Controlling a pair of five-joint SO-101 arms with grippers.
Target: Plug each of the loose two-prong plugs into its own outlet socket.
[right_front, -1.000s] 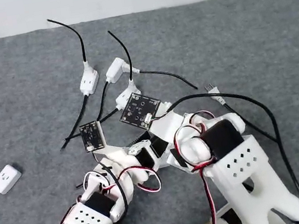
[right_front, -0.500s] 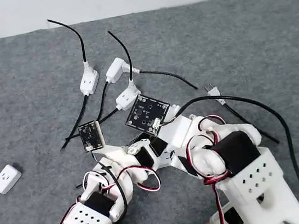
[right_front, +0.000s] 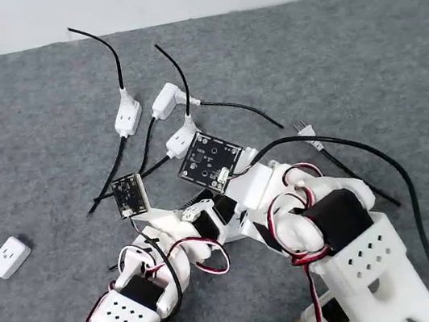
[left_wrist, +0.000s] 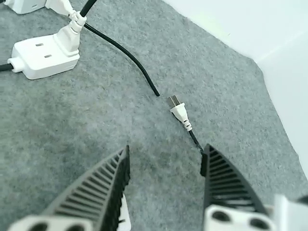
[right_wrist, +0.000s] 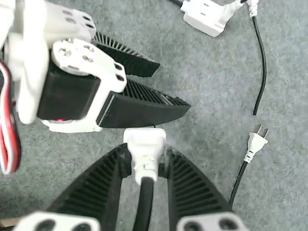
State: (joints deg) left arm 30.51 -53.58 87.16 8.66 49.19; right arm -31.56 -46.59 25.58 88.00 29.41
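White, with two bare prongs and a thin black cord, the loose plug (left_wrist: 177,108) lies on the grey desk (left_wrist: 86,125), apart from the left end effector (left_wrist: 166,150), which gapes wide. The right end effector (right_wrist: 145,154) clamps a white block (right_wrist: 144,143) on a black cord.

Held white connector (right_wrist: 144,154): front face hidden (possibly plug, possibly socket)

1. The high camera is fixed above the near side of the grey carpet (right_front: 392,43), looking down over both arms from well back.
2. The left wrist camera sits low, facing out between the spread fingers of the left gripper (left_wrist: 166,150).
3. The right wrist camera looks down the right gripper (right_wrist: 146,154), close on the white connector (right_wrist: 144,143) it clamps.
4. All three views share the loose plug (right_front: 305,129).
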